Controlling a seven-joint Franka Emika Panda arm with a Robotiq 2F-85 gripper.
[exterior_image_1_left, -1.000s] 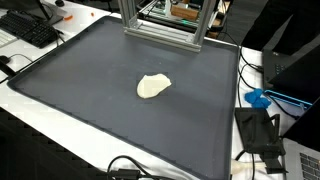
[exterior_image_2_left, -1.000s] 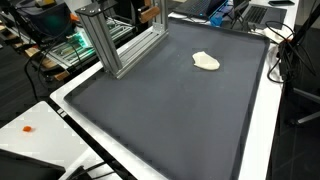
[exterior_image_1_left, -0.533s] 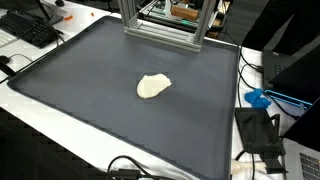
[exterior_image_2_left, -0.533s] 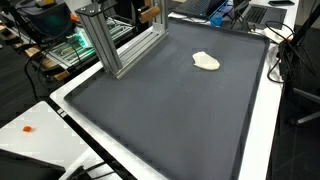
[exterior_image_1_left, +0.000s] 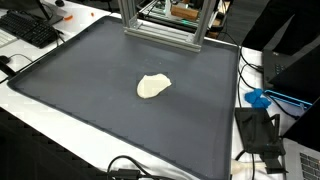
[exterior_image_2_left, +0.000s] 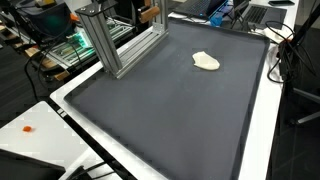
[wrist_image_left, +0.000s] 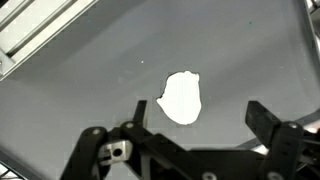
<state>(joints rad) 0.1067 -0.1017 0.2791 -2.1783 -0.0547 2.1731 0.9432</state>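
Note:
A flat cream-white lump (exterior_image_1_left: 153, 86) lies on the dark grey mat (exterior_image_1_left: 90, 110), seen in both exterior views (exterior_image_2_left: 206, 62). In the wrist view the lump (wrist_image_left: 182, 98) sits just beyond my gripper (wrist_image_left: 200, 112), whose two black fingers stand wide apart with nothing between them. The gripper hangs above the mat and does not touch the lump. The arm does not show in either exterior view.
An aluminium frame (exterior_image_1_left: 160, 25) stands at the mat's far edge, also in the other exterior view (exterior_image_2_left: 115, 40). A keyboard (exterior_image_1_left: 30, 28), a blue object (exterior_image_1_left: 258, 98), black gear (exterior_image_1_left: 258, 130) and cables lie on the white table round the mat.

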